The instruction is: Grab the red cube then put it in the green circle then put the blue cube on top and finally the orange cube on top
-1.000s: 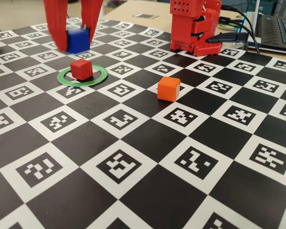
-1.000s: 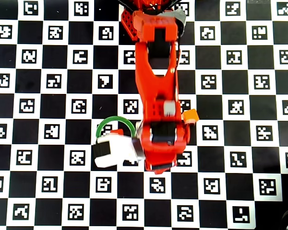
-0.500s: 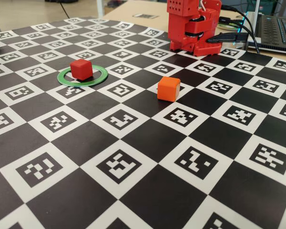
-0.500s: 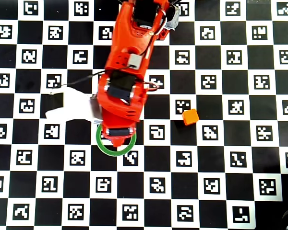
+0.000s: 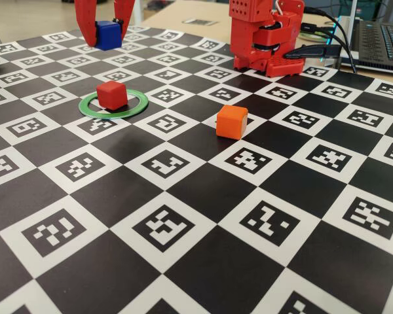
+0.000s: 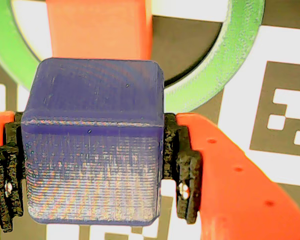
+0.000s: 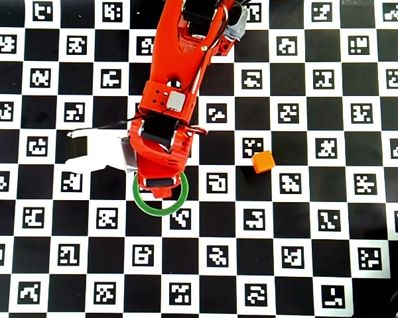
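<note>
Above the checkered board [image 5: 183,196], the gripper [image 5: 105,29] clamps the ridged, round-edged blue cube [image 5: 108,34] between black pads [image 6: 186,170]. Below sits the matte red cube [image 5: 111,95] inside the thin green circle [image 5: 139,104]. Well right, the orange cube [image 5: 231,122] stands alone on open squares.

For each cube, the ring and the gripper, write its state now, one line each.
red cube: resting inside the green circle
green circle: flat on the board, holding only the red cube
blue cube: clamped between the fingers, held above the board
orange cube: on the board, outside the ring
gripper: shut on the blue cube
</note>
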Robot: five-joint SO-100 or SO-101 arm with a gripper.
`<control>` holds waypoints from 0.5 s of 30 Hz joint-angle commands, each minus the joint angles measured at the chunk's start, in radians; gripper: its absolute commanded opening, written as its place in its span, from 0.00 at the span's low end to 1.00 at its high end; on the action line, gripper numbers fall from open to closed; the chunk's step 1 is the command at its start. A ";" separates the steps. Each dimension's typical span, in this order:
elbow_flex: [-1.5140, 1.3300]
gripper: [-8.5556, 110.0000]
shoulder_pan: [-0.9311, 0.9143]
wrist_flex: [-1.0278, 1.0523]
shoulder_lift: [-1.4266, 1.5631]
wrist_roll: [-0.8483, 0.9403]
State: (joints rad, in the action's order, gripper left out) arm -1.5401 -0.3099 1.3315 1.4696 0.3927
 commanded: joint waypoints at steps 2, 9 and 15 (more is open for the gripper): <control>-0.040 0.10 0.015 -0.087 0.077 -0.002; -0.075 0.10 0.020 -0.137 0.057 0.008; -0.097 0.10 0.025 -0.156 0.046 0.012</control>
State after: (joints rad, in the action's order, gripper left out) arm -1.6460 -0.3022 1.1904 1.4696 0.3912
